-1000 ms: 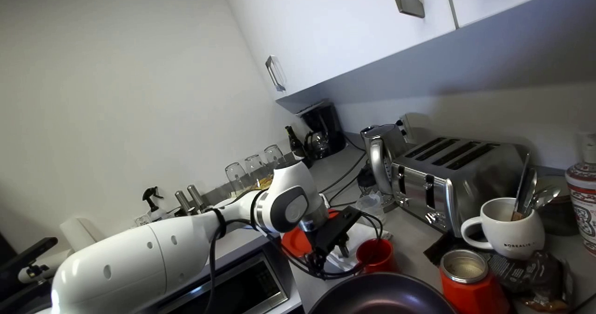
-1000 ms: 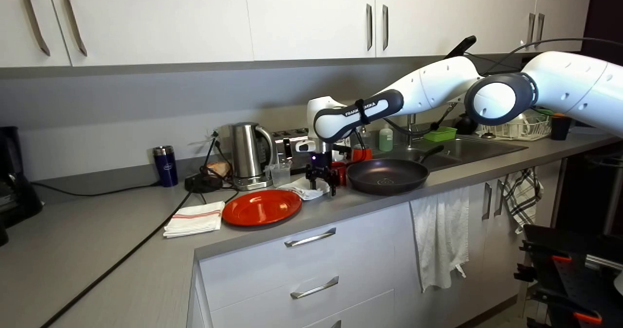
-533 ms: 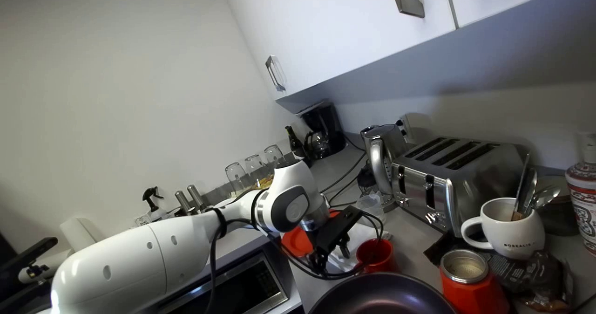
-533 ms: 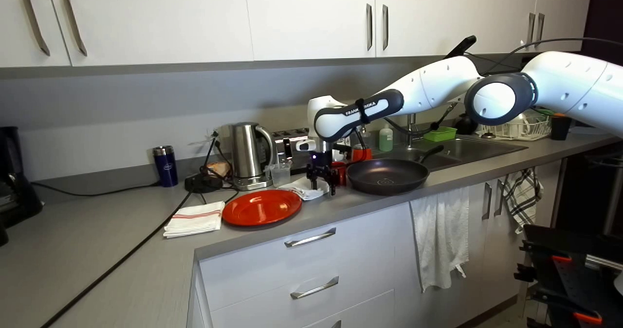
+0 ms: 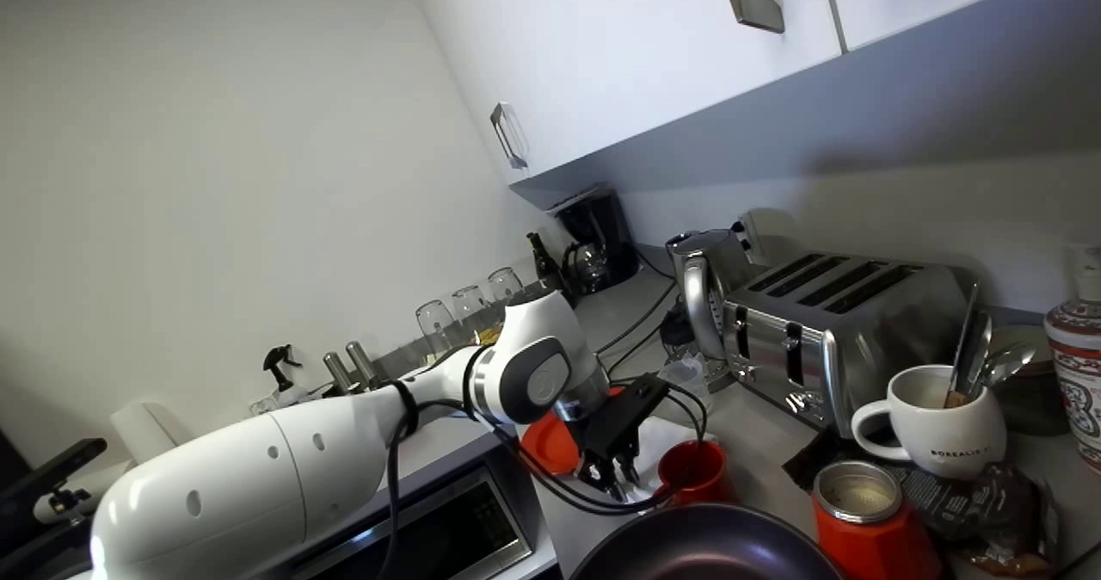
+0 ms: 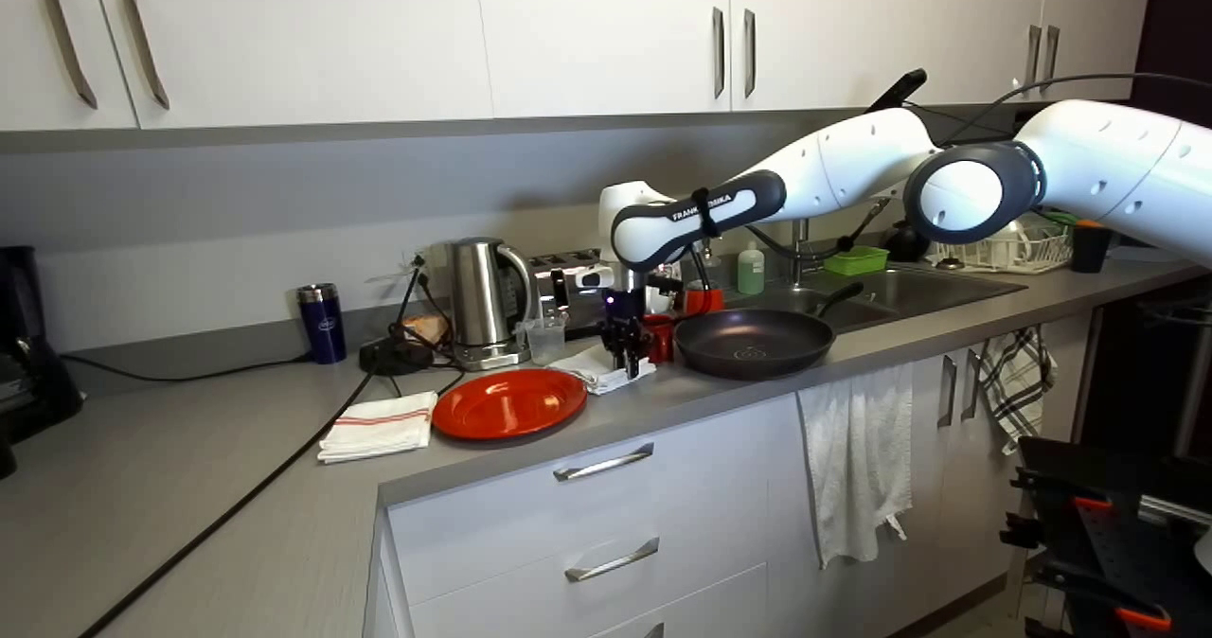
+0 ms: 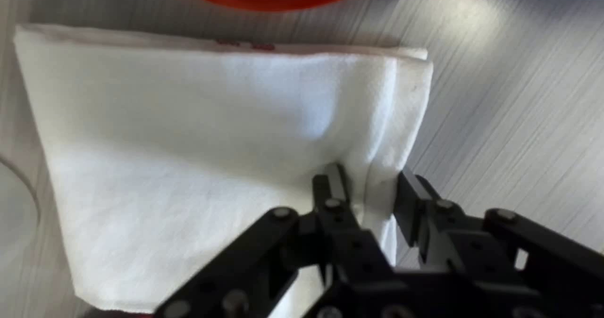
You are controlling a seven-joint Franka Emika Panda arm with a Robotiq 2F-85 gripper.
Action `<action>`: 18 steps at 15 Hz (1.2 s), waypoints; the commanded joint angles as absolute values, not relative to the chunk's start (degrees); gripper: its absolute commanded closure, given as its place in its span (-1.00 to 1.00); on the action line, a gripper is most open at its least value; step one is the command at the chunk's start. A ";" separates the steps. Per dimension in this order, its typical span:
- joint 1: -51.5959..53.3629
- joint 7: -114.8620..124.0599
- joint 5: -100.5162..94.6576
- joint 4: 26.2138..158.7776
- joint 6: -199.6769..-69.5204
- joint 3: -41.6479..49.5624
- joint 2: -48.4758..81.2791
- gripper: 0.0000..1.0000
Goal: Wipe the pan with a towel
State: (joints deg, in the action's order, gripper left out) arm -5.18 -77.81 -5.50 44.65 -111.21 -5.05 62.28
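Observation:
A folded white towel (image 7: 188,120) lies flat on the counter between the plate and the red mug, and shows in both exterior views too. My gripper (image 7: 370,181) points down at one edge of it, fingers partly narrowed. One finger (image 7: 336,183) presses down on the cloth and the other stands along the cloth's outer edge. A strip of folded towel lies between them, with a gap visible; I see no firm pinch. The dark pan (image 6: 743,330) rests on the counter just past the mug, its handle towards the sink, and nothing is in it.
Close to the gripper are the red mug (image 6: 660,337), the red plate (image 6: 511,403) and a clear plastic cup (image 6: 546,340). Kettle (image 6: 478,297) and toaster (image 5: 843,322) stand behind. A red-striped cloth (image 6: 379,427) lies beyond the plate. The counter's front edge is near.
The fingers have come much closer together at the towel's edge. The wrist has shifted and tilted slightly. More of the towel's end now shows past the fingers; the pan has not moved.

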 commanded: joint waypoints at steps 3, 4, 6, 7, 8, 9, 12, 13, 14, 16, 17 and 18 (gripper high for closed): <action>-5.19 -77.61 -5.27 43.47 -111.57 -5.19 62.33 0.90; -5.11 -77.67 -5.31 43.61 -111.90 -5.23 62.02 0.84; -5.05 -77.66 -5.19 43.79 -112.68 -5.45 61.20 0.85; -5.09 -77.70 -5.04 43.99 -113.29 -5.67 60.54 0.84; -5.10 -77.85 -4.97 44.31 -113.97 -5.89 59.71 0.85; -5.10 -77.98 -4.97 44.67 -114.92 -6.09 58.87 0.85; -5.08 -77.90 -4.95 45.63 -116.83 -6.70 56.51 0.85; -5.06 -77.75 -4.98 46.00 -117.17 -6.84 55.82 0.85; -5.01 -77.59 -5.08 46.40 -117.47 -6.92 55.21 0.85; -4.99 -77.32 -5.11 46.84 -117.94 -7.09 54.41 0.85; -5.00 -77.18 -5.11 47.07 -118.28 -7.13 54.01 0.85; -5.04 -77.10 -5.14 47.51 -118.41 -7.13 53.26 0.85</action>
State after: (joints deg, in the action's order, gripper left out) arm -4.92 -77.83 -5.50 44.38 -116.96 -6.82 56.19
